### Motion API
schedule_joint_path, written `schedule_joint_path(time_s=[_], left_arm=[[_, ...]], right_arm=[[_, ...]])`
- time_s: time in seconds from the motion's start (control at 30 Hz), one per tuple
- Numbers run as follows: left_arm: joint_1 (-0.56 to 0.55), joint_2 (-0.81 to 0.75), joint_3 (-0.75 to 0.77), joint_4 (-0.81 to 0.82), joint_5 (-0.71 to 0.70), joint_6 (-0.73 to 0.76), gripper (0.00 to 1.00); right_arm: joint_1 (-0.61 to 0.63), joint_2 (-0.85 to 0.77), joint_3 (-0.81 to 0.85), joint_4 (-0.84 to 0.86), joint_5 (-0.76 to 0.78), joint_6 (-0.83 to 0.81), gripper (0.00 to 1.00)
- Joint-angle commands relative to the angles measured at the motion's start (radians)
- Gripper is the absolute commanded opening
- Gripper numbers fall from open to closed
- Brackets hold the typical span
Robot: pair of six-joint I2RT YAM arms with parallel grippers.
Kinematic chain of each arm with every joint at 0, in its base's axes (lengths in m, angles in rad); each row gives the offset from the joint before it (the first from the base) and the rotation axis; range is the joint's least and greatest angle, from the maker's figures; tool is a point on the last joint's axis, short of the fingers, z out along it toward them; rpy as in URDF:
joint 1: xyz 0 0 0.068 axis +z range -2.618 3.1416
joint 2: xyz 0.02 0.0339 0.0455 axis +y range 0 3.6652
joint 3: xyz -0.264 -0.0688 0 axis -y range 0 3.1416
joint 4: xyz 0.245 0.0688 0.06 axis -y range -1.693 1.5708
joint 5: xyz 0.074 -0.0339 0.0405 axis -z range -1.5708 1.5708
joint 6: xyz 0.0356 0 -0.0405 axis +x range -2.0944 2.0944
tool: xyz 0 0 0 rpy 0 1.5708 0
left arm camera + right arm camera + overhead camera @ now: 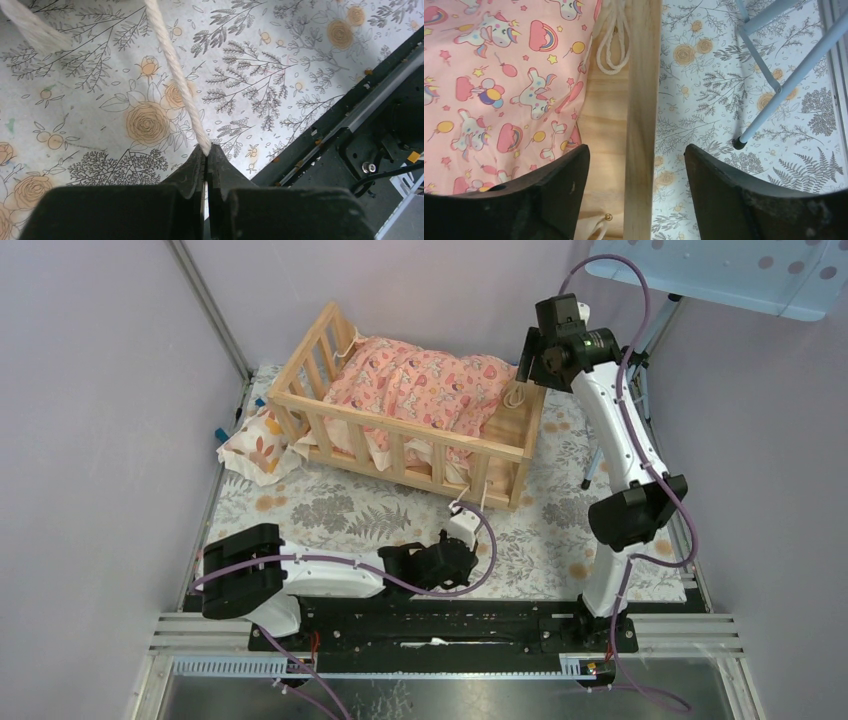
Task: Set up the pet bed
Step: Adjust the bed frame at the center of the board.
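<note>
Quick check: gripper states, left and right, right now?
Left gripper: shut on the cream twisted rope.
Right gripper: open, jaws either side of the light wooden pet bed rail, not gripping.

Robot arms: two, a left arm (330, 575) and a right arm (620, 430). Hands: two, a left hand (206, 150) and a right hand (636, 155), each with two fingers, four fingers in all. Pet bed (400, 424): one, wooden. Pink cushion (420, 385): one. Small leaf-print pillow (258, 445): one. Cream cords: at least two, namely one twisted cord (175, 70) and one looped cord (614, 40); further strands at the picture edges cannot be assigned to either. Table (350, 510) with floral cover: one. Pale blue stand (789, 85): one. Blue dotted panel (720, 270): one.
</note>
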Motion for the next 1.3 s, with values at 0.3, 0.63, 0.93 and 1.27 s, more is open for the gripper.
schedule_joint_path(time_s=[0.3, 0.63, 0.93, 1.27], left_arm=[[0.002, -0.085, -0.017, 0.086, 0.038, 0.069, 0.41], [0.009, -0.451, -0.243, 0.050, -0.101, -0.012, 0.64], [0.290, -0.389, -0.274, 0.310, 0.207, 0.119, 0.56], [0.290, -0.148, -0.233, 0.539, 0.172, 0.173, 0.69]], right_arm=[[0.001, -0.579, -0.516, 0.350, -0.097, -0.039, 0.97], [0.001, -0.881, -0.822, 0.510, -0.116, -0.068, 1.00], [0.001, -0.947, -0.960, 0.537, -0.240, -0.070, 0.97], [0.001, -0.998, -1.010, 0.530, -0.243, -0.051, 0.95]])
